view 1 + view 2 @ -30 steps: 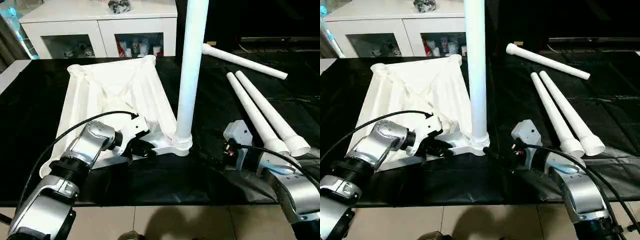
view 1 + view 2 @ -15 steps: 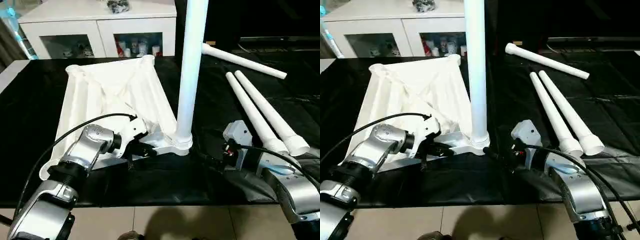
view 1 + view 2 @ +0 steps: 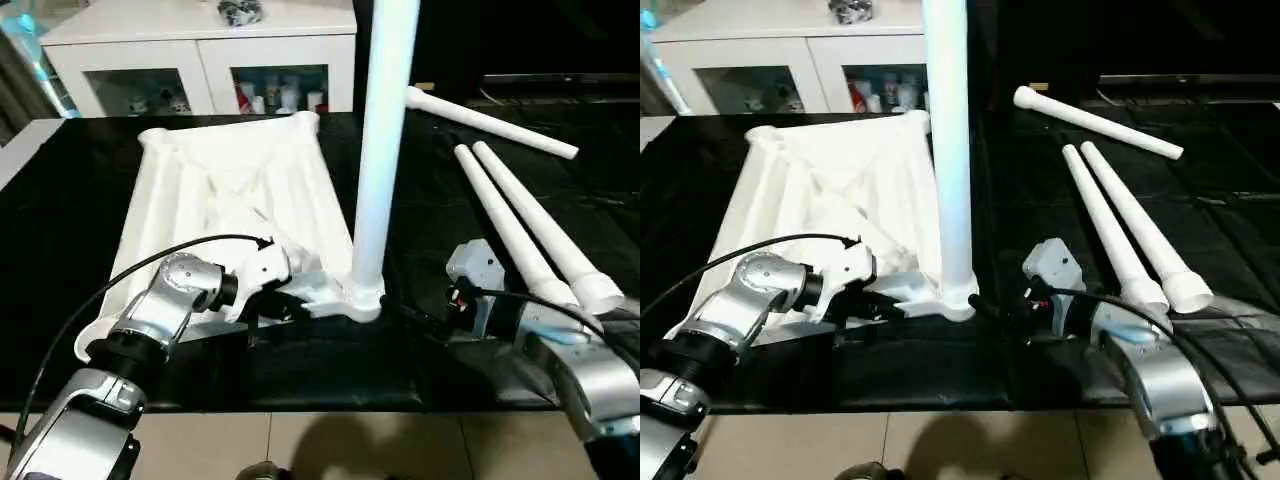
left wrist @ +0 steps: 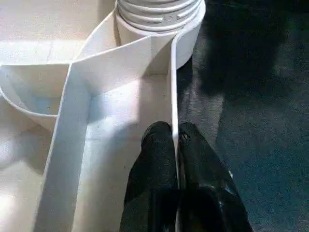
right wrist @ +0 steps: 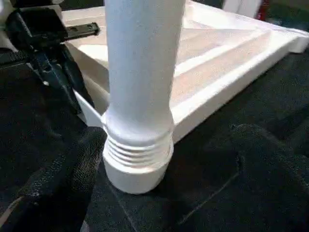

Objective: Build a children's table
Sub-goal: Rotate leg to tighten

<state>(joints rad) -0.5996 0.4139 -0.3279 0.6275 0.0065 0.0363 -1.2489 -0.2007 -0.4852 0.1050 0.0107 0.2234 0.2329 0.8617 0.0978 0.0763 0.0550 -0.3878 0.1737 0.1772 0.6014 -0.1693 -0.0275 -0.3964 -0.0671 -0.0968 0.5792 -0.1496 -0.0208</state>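
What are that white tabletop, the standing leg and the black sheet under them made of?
The tabletop looks like moulded white plastic, smooth and faintly glossy: thin ribs run across its underside. The standing leg seems the same plastic, a smooth tube with moulded thread rings at its base. The black sheet looks like matte fabric; it wrinkles and bunches near the leg.

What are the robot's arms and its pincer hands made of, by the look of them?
Each forearm is a shiny silver, rounded shell with black ribbed rings at the joints. A thin black cable loops loosely along each arm. The left gripper has a white housing and two slim, glossy black fingers. The right gripper has black fingers too, with a pale grey block on its wrist and small red wires beside it.
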